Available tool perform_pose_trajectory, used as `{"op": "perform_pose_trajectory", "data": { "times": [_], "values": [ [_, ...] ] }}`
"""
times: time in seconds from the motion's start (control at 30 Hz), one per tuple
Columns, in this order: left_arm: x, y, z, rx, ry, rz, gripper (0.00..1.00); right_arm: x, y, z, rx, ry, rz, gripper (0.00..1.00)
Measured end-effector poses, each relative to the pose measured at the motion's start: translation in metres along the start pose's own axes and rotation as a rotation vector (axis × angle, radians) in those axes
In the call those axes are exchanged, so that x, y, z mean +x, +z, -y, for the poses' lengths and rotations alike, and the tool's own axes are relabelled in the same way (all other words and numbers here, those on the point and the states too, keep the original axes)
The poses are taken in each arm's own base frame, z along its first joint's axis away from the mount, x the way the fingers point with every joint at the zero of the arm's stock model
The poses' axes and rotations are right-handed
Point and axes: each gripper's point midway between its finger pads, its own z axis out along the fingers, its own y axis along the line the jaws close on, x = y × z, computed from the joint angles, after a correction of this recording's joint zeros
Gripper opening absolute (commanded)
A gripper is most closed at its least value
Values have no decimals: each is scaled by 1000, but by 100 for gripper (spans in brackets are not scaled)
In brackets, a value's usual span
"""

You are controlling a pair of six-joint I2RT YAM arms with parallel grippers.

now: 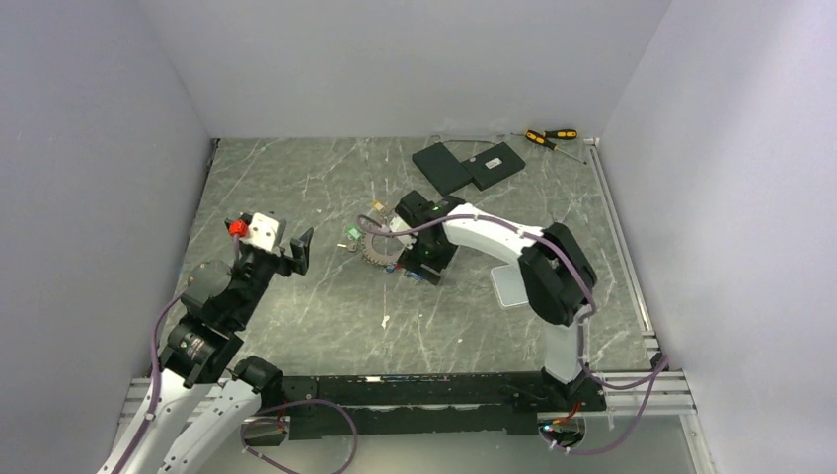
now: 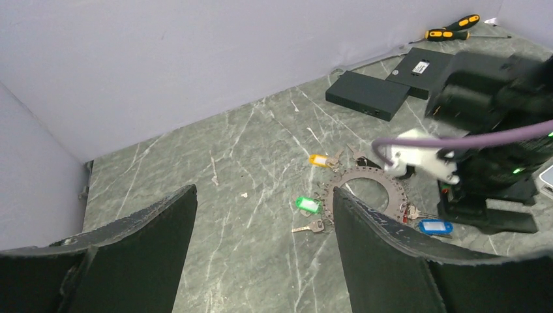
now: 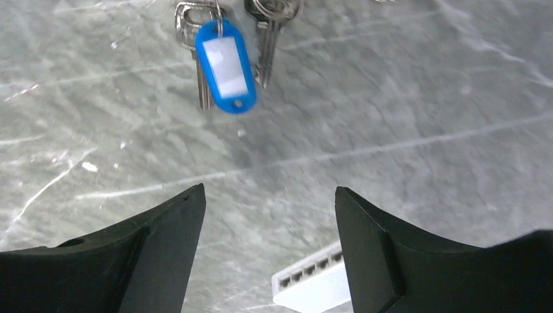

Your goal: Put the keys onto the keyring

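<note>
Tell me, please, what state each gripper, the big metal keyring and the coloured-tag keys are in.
Left two-finger gripper: open, empty, above the table.
Right two-finger gripper: open, empty, close to the blue key.
Large thin metal keyring: flat on the table, not gripped.
Blue-tagged metal key: lying flat, not held.
Green-tagged metal key: lying at the ring's rim.
Yellow-tagged metal key: lying just outside the ring.
</note>
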Motion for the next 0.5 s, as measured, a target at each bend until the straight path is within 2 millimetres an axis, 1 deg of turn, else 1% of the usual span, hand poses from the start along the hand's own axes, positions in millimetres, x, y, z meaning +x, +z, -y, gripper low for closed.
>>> {"op": "perform_pose_trajectory", "data": {
  "times": [0.1,0.2,0.27,0.3,0.33,0.4,0.5],
  "values": [
    [1,1,0,0,1,-5,80,-4,-28,8,43,16,72,79],
    [3,2,1,1,2,-11,81,-17,-67,18,109,50,207,82],
    [3,3,1,1,2,-14,86,-26,-92,24,153,73,311,83],
    [4,3,1,1,2,-14,92,-28,-106,27,178,88,364,94],
    [4,3,1,0,2,-15,98,-30,-118,29,196,102,411,99],
    [4,3,1,-1,0,-17,99,-32,-142,34,239,140,514,100],
    [6,4,0,-6,-1,-23,99,-29,-175,37,288,189,666,100]
  ]
}}
